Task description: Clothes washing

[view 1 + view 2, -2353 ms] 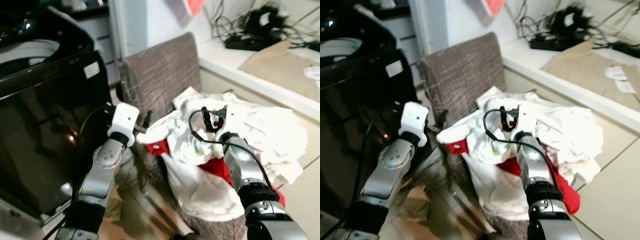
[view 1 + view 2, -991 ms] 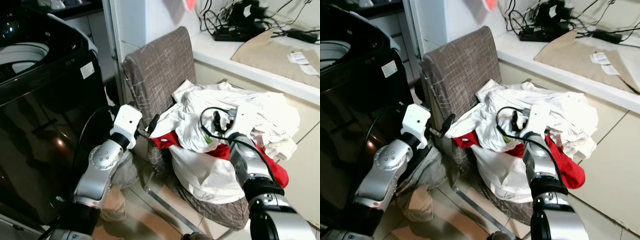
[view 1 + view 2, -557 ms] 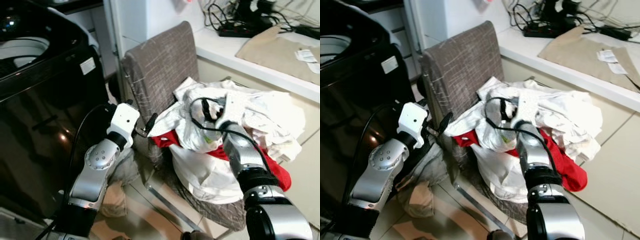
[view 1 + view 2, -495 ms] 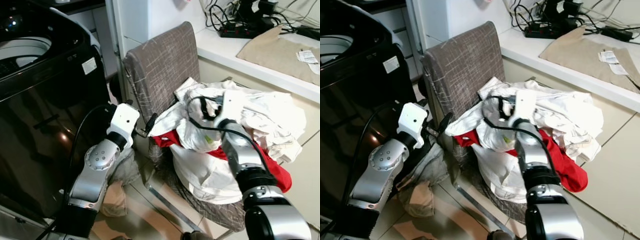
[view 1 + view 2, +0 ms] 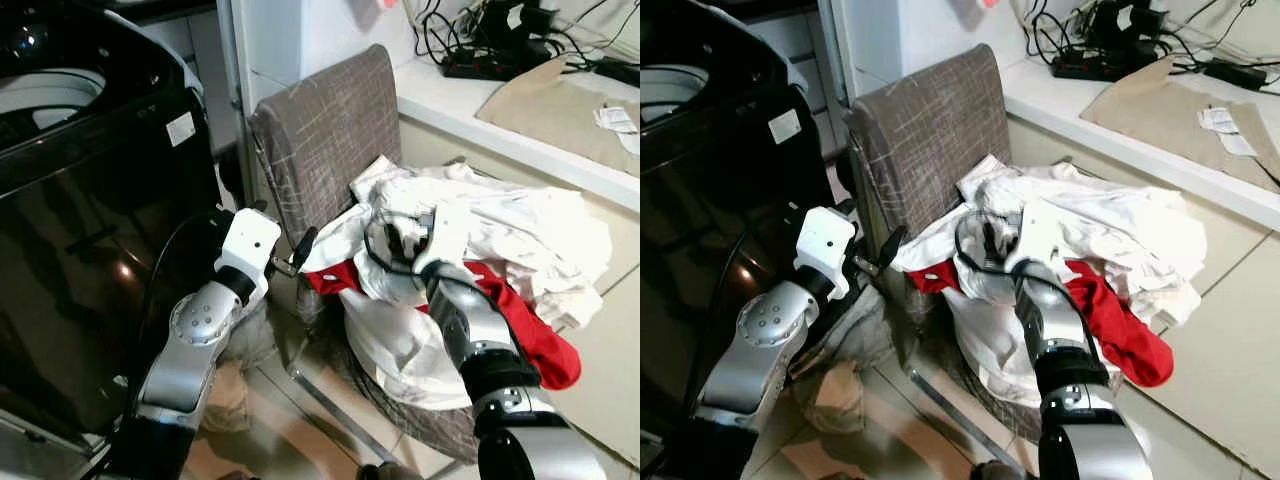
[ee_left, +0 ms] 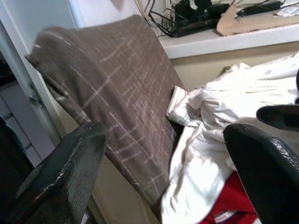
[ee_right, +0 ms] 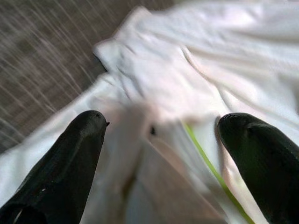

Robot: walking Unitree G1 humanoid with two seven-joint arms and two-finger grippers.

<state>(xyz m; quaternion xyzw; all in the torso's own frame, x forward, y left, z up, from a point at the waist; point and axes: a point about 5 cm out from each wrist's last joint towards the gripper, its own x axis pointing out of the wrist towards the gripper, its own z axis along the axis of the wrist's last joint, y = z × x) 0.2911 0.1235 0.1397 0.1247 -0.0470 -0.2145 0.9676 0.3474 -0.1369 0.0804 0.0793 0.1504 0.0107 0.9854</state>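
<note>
L gripper (image 6: 163,168) hangs w/ fingers spread wide, nothing between them, just beside the chair (image 5: 325,120) backrest. R gripper (image 7: 168,149) sits over the white clothes (image 5: 520,230), fingers wide apart, nothing clamped, cloth between the tips. Pile incl. a red garment (image 5: 525,335) lies on the chair seat. Black washing machine (image 5: 90,220) stands to the robot's left. Counter (image 5: 500,125) w/ cables behind.

glossy black washing machine (image 5: 90,240), woven brown cloth chair (image 5: 325,140), soft crumpled white clothes (image 5: 500,230).
</note>
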